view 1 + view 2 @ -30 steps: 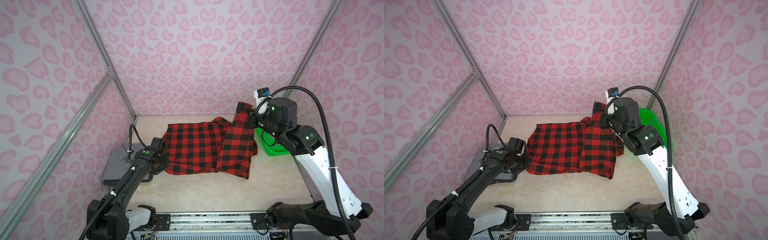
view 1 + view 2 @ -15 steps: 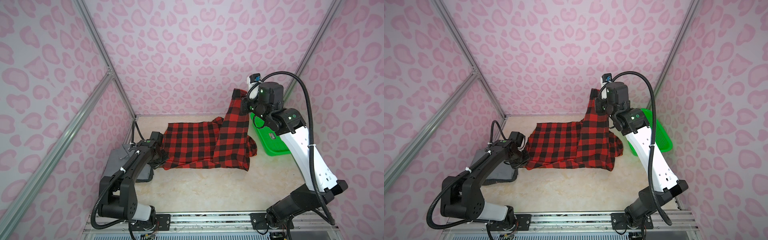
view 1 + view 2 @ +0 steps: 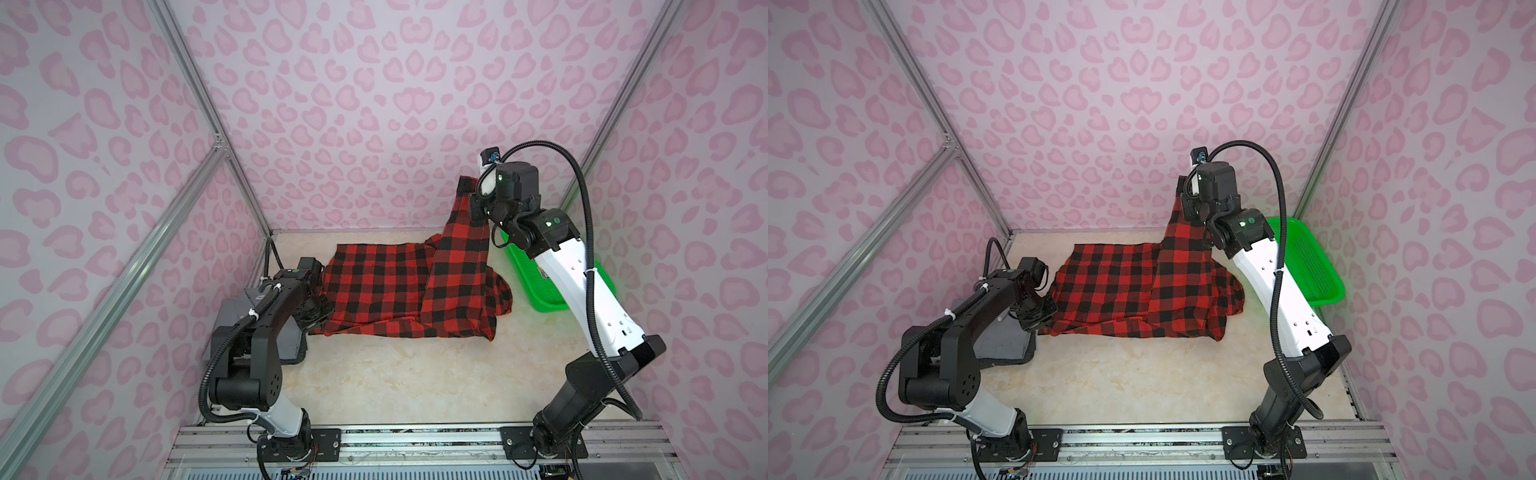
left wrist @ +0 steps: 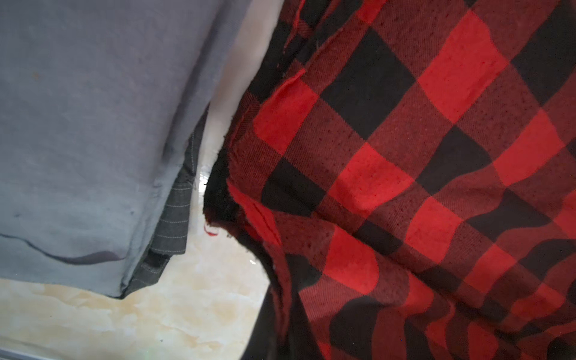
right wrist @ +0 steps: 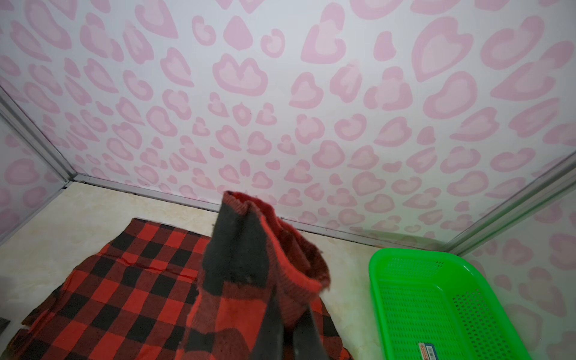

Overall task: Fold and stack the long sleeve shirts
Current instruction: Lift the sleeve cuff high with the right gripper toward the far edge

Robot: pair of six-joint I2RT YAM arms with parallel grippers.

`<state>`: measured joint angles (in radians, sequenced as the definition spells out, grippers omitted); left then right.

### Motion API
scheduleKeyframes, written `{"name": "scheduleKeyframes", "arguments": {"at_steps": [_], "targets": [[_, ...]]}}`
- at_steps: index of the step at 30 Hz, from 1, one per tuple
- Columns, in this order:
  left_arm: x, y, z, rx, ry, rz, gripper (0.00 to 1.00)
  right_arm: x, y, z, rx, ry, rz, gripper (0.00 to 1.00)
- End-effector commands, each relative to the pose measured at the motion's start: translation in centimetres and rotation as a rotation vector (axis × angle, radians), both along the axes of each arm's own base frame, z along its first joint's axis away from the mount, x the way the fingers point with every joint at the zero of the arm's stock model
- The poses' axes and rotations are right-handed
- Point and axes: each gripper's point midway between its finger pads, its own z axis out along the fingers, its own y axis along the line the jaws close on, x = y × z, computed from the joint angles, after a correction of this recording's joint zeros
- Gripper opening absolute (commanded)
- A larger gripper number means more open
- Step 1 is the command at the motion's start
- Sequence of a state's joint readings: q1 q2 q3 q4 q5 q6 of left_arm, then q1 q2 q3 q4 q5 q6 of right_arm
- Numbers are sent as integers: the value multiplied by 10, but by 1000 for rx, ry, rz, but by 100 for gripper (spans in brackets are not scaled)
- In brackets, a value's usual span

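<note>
In a top view the checked shirt (image 3: 386,286) lies spread over the middle of the table (image 3: 395,374). Its sleeve (image 3: 461,245), at the shirt's 1 o'clock, rises off the cloth to the right pincer (image 3: 473,203), which is clenched on the cuff end. Holding it high, I judge, draws the sleeve straight so it can be laid across the body as a fold. At the shirt's 8 o'clock the left pincer (image 3: 320,307) sits low at the hem edge, probably after steadying that corner against the pull. Whether it is released or gripping cannot be told.

In a top view the grey shirt (image 3: 1005,345) lies at the checked shirt's 9 o'clock, a flat folded packet partly under the left arm and likely the base of the stack. The basket (image 3: 1320,266) stands at 3 o'clock, clear of the folding area.

The left wrist view shows the grey shirt (image 4: 78,124) with its layered edges squared. A strip of bare table (image 4: 187,311) lies between it and the rumpled hem of the checked shirt (image 4: 405,156). Dark fingers show at the bottom edge here.

The right wrist view shows the sleeve (image 5: 243,255) standing up, pinched between the dark fingers (image 5: 271,327) of the right pincer (image 5: 288,336). The shirt's body (image 5: 124,296) lies flat beyond it, and the basket (image 5: 374,274) is beside that, holding no cloth.
</note>
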<state>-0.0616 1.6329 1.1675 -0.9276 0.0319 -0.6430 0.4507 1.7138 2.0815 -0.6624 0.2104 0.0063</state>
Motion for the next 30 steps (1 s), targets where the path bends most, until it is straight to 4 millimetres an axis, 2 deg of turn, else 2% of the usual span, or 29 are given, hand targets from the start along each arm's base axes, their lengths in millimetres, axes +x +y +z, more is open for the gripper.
{"name": "scheduleKeyframes", "arguments": {"at_steps": [1,8,16,18,19,21,22,23,25,26,30], "targets": [[6,-2,1,-13,12,-8,14,14,-4,12,-11,-66,-35,0],[22,0,6,-4,2,-2,20,36,-6,13,-30,-110,-86,0],[35,-1,6,-10,-5,0,26,65,-1,-3,-86,-114,-102,0],[37,1,8,1,-13,-2,35,72,-3,-8,-97,-112,-113,0],[38,2,9,7,-16,-4,48,76,-5,-11,-100,-111,-119,0],[37,4,9,13,-14,-5,63,81,-6,-15,-106,-113,-129,0],[37,5,10,13,-16,-5,65,84,-5,-18,-108,-113,-126,0],[38,4,12,11,-23,-6,76,87,-5,-20,-115,-114,-127,0],[44,6,23,16,-59,-3,80,93,-5,-23,-133,-114,-135,0],[46,7,27,18,-71,-2,96,96,-6,-25,-139,-113,-141,0],[45,7,36,16,-97,0,99,108,-15,-32,-147,-111,-178,0]]}}
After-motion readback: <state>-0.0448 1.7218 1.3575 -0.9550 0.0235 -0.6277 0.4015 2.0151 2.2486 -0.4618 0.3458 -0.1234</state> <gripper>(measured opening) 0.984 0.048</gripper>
